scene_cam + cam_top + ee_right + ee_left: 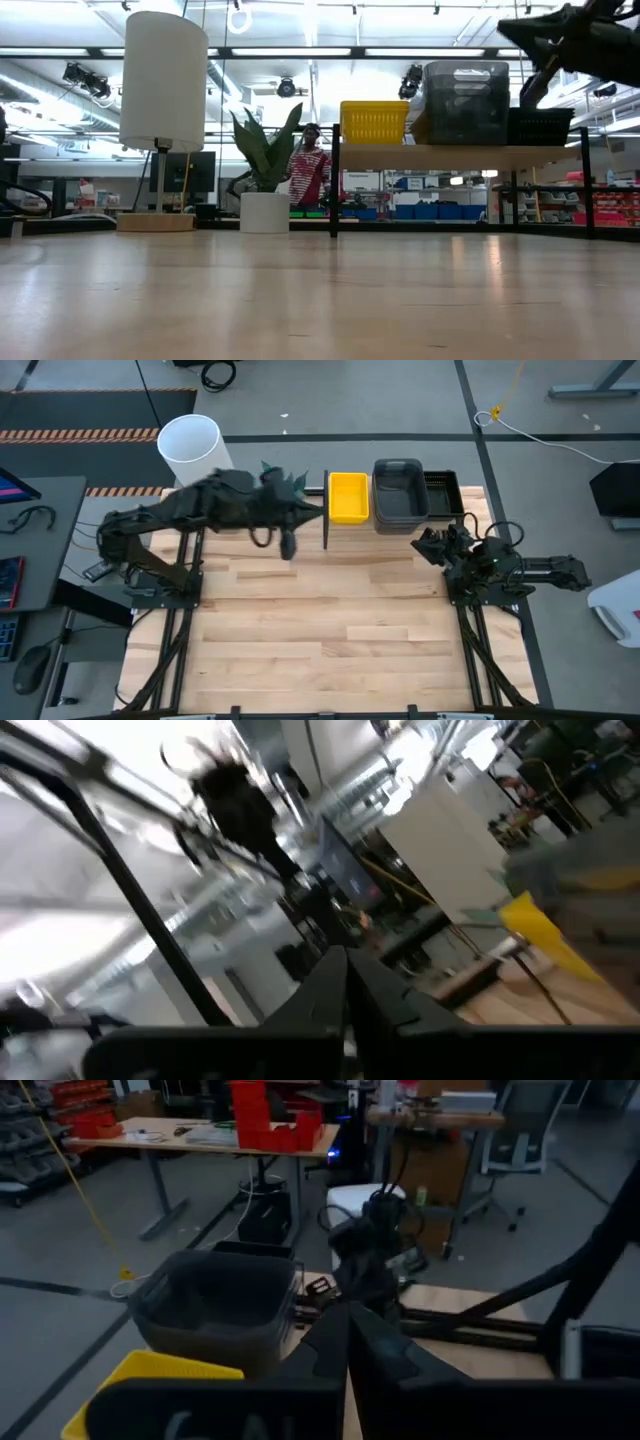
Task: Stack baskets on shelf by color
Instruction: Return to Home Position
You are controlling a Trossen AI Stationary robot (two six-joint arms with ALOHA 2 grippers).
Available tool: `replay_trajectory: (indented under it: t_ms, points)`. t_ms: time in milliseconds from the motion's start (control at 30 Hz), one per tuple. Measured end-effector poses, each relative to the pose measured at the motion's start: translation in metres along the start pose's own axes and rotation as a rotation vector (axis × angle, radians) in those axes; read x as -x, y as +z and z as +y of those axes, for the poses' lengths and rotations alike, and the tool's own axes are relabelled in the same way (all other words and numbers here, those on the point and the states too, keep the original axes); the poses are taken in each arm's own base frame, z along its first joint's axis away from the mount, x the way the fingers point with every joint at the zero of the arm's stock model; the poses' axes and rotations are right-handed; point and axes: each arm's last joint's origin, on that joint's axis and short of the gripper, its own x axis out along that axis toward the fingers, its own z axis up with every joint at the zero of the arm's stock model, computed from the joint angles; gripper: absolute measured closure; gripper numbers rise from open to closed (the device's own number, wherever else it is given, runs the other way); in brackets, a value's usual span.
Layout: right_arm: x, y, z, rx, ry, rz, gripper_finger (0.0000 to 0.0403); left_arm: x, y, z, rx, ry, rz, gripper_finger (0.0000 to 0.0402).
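The shelf (330,520), a wooden board (450,156) in a thin black frame, stands at the table's far edge. On it, side by side, sit the yellow baskets (348,497), the grey baskets (400,490) and the black mesh baskets (444,492); the low view shows yellow (373,122), grey (465,100) and black (540,126) in a row. My left gripper (316,512) hovers by the shelf's left end, pointing right, shut and empty. It faces the yellow basket (150,1380) and the grey basket (215,1305). My right gripper (427,544), raised near the shelf's front right, is shut and empty.
A white cylinder (192,448) and a potted plant (265,170) stand at the far left, behind my left arm. A person in a striped top (310,170) is in the room beyond. The wooden tabletop (330,630) stretches between the arm bases.
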Motion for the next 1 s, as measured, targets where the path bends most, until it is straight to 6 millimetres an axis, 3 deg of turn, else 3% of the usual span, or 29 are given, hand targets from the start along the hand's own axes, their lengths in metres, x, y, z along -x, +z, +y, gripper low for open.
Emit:
replay_trajectory:
  t_ms: [200, 333, 667, 833, 1000]
  points:
    - [0.001, -0.010, -0.007, 0.174, -0.057, 0.112, 0.0363, 0.039, 0.015, 0.007, 0.089, -0.005, -0.086, 0.0384]
    - [0.001, -0.010, -0.008, 0.204, -0.062, 0.121, 0.0363, 0.050, 0.022, 0.010, 0.102, 0.018, -0.142, 0.0390]
    - [0.001, -0.010, -0.007, 0.199, -0.062, 0.120, 0.0363, 0.050, 0.025, 0.010, 0.116, 0.017, -0.172, 0.0378]
    - [0.001, -0.010, -0.007, 0.199, -0.062, 0.120, 0.0365, 0.044, 0.023, 0.009, 0.281, 0.002, -0.158, 0.0366]
    - [0.001, -0.010, -0.007, 0.199, -0.062, 0.120, 0.0364, 0.042, 0.006, 0.003, 0.185, -0.002, 0.008, 0.0370]
